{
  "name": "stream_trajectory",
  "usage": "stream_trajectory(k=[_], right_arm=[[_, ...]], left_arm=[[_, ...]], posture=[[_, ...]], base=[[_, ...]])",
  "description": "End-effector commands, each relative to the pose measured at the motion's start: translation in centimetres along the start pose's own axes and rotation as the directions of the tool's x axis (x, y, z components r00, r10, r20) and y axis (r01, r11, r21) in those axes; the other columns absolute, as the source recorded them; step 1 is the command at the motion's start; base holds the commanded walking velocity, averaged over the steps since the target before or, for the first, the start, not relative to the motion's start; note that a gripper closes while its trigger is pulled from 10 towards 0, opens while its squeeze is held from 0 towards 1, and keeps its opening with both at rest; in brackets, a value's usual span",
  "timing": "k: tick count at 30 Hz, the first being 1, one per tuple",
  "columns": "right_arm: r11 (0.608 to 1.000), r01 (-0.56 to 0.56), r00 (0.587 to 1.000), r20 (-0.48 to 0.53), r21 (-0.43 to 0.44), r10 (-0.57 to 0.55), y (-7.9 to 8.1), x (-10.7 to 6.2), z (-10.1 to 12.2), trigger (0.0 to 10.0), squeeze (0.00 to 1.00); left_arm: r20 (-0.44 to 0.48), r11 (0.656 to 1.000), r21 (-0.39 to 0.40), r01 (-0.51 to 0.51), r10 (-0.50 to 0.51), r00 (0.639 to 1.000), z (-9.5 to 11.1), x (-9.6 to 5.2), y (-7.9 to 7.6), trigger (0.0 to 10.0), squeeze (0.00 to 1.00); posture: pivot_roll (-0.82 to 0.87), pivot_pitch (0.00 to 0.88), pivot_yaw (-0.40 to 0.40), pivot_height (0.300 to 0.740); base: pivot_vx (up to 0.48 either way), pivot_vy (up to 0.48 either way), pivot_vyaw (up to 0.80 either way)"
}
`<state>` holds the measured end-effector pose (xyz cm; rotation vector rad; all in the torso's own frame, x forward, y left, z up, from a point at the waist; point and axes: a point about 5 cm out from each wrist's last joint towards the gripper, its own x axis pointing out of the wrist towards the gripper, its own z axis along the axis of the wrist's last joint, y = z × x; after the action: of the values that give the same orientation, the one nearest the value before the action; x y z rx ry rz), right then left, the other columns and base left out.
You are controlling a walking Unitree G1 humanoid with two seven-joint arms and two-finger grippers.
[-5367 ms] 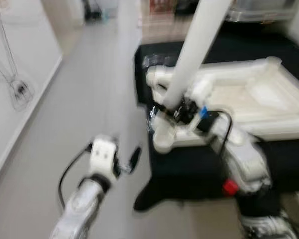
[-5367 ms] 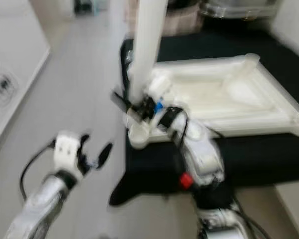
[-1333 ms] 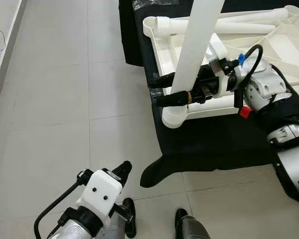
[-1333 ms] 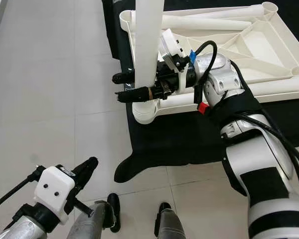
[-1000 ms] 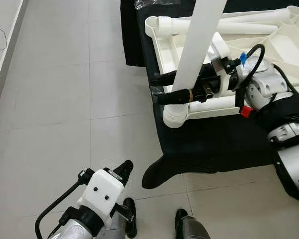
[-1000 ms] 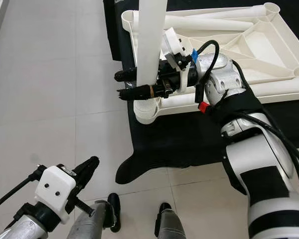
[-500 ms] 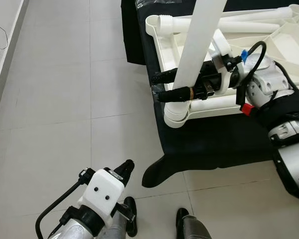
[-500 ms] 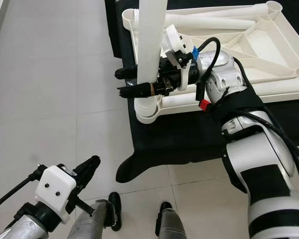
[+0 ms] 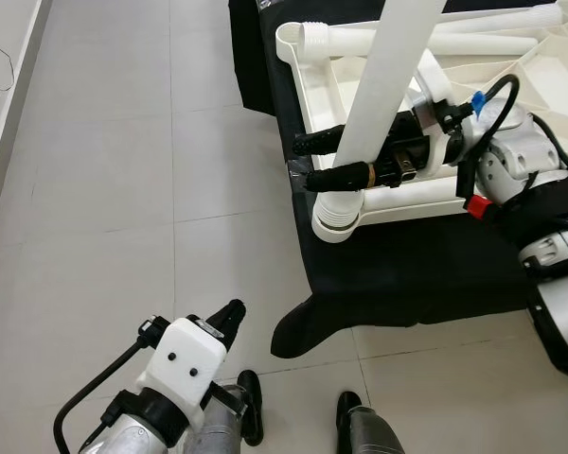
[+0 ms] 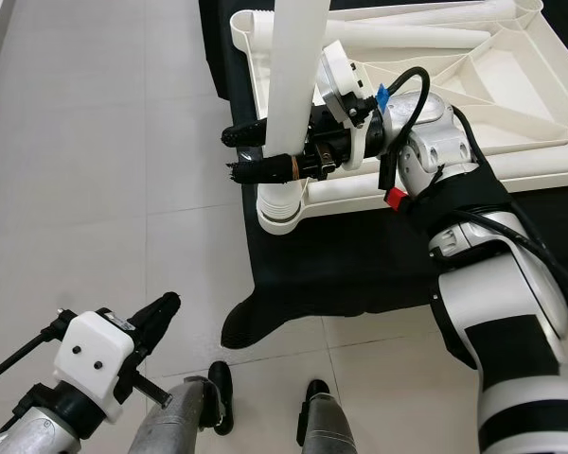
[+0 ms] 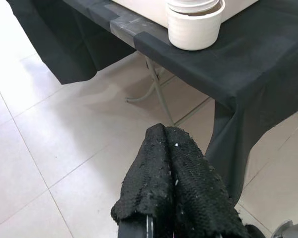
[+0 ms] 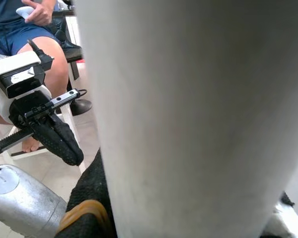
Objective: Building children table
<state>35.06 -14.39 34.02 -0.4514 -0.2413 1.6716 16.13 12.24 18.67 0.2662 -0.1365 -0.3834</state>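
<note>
Right gripper (image 9: 314, 161): clamped on one white leg (image 9: 390, 83), upright at tabletop (image 9: 312, 80) corner socket.
Left gripper (image 11: 165, 163): fingers together, over open floor (image 9: 104, 189).

Head views sharp, bright, even light. Soft shadow on floor (image 9: 123, 189) under the black cloth (image 9: 407, 265). White leg (image 12: 188, 114) fills right wrist view, out of focus. Left wrist view crisp, mild glare on tiles.

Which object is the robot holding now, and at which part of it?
The right gripper holds the white table leg near its lower end, just above the corner socket.
</note>
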Motion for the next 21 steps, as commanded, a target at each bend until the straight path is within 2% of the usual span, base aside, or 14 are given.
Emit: stream_trajectory(k=[1,21], right_arm=[[0.999,-0.04,0.999,-0.007,0.031,0.04,0.62,0.02,-0.65,10.0,0.0],[0.996,-0.088,0.996,-0.024,0.007,0.088,0.93,0.59,-0.11,10.0,0.0]], left_arm=[[-0.024,1.0,-0.014,0.02,-0.02,0.999,-0.24,-0.3,-0.18,10.0,0.0],[-0.016,0.999,-0.024,0.022,-0.022,1.0,-0.21,0.02,-0.41,10.0,0.0]], posture=[[0.2,0.428,0.034,0.74],[0.19,0.421,0.018,0.74]], base=[[0.0,0.0,0.0],[0.0,0.0,0.0]])
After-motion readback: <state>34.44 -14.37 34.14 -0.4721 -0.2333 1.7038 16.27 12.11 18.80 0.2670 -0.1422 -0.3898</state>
